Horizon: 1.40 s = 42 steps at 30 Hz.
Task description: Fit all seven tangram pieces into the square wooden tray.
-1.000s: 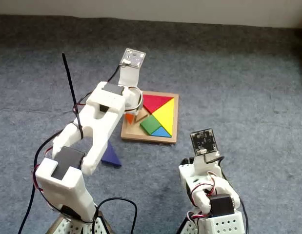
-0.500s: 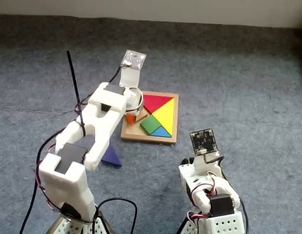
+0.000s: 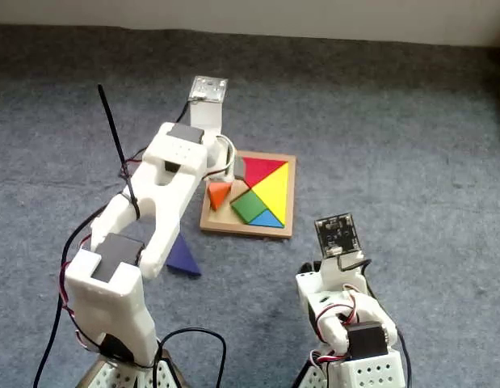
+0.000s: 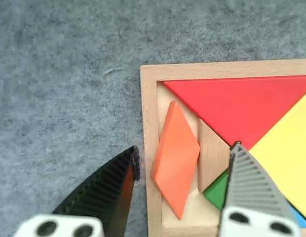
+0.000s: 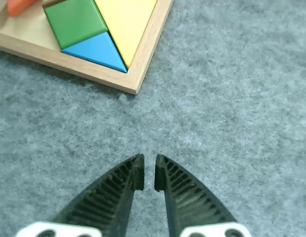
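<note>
The square wooden tray [image 3: 289, 198] lies mid-table and holds a red triangle [image 3: 262, 170], a yellow triangle [image 3: 275, 192], a green square [image 3: 248, 207] and a small blue triangle [image 3: 267, 218]. An orange parallelogram [image 4: 176, 158] rests tilted in the tray's left part, against the rim [image 4: 149, 123]. My left gripper [image 4: 185, 148] hovers open above it, one finger on each side. A dark blue triangle [image 3: 183, 257] lies on the carpet beside the left arm. My right gripper [image 5: 148, 170] is shut over bare carpet, short of the tray's near corner [image 5: 138, 81].
Grey carpet covers the whole table. The right arm [image 3: 346, 315] sits folded at the front right. Open carpet lies right of the tray and behind it. A black cable [image 3: 116, 145] rises beside the left arm.
My left gripper has opened over the tray's left part. The orange piece, earlier half hidden under it, now shows more in the tray. The right arm has not moved.
</note>
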### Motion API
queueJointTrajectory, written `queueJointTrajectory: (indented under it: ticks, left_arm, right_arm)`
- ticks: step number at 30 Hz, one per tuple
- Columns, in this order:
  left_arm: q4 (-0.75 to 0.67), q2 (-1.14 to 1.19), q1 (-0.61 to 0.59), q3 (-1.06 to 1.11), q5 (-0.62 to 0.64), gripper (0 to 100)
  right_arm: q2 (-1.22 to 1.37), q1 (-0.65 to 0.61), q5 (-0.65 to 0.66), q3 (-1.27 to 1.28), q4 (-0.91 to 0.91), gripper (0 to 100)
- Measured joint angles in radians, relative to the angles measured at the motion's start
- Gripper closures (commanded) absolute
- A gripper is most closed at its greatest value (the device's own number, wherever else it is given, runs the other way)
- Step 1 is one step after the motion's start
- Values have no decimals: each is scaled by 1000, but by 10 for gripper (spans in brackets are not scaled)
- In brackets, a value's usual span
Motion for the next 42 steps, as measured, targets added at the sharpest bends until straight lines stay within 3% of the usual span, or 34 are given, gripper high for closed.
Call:
queueJointTrajectory:
  ticks: [3, 8, 12, 25, 35, 42]
  left_arm:
    - [25, 0, -5, -5, 6, 731]
    - [46, 0, -66, -5, 6, 867]
    - [61, 0, -101, -5, 6, 921]
    - [94, 0, -55, -5, 6, 919]
    - [94, 6, 52, -5, -94, 922]
    - [94, 15, 60, -5, -166, 919]
  right_arm:
    - [0, 0, 0, 0, 0, 943]
    - [0, 0, 0, 0, 0, 943]
    - [0, 0, 0, 0, 0, 943]
    - [0, 0, 0, 0, 0, 943]
    - [0, 0, 0, 0, 0, 943]
    - [0, 0, 0, 0, 0, 943]
